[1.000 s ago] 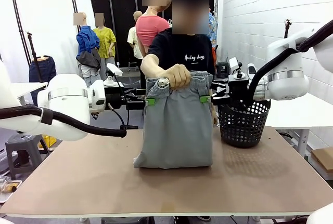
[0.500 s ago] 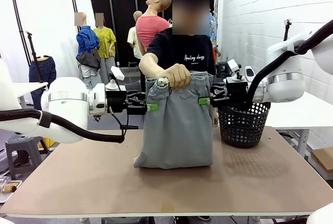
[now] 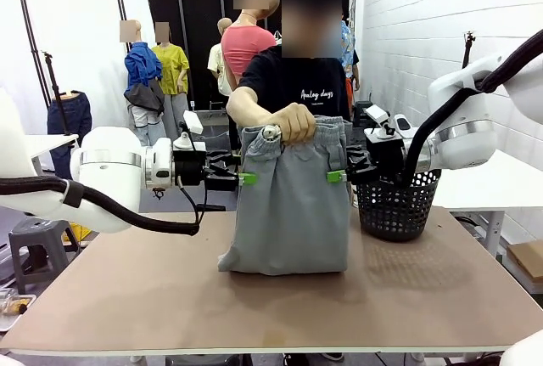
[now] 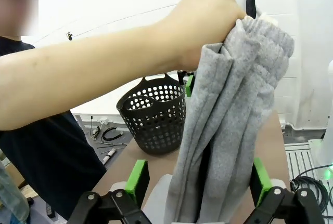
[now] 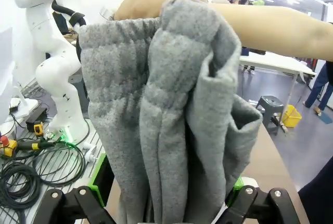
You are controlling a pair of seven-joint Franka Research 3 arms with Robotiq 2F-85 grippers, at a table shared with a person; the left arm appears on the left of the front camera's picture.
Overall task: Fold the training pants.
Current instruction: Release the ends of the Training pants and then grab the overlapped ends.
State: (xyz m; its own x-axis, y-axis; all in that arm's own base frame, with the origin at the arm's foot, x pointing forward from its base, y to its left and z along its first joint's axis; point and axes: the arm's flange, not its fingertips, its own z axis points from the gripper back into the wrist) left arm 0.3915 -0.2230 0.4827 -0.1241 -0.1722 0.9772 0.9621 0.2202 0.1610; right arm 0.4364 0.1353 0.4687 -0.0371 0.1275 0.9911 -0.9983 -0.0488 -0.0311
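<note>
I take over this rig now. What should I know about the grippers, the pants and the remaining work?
Left gripper: open, jaws astride the training pants' left edge, below the waistband.
Right gripper: open, astride the right edge, same height.
Pants: hang from the person's hand, lower end on the table, beside the basket.
Done: approach. Left: probably close both grippers, then fold.

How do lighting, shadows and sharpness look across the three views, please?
Front view: even light, sharp; the training pants throw a soft shadow on the table. Left wrist view: bright wall behind the person's hand washes out. Right wrist view: fabric crisp, evenly lit.
</note>
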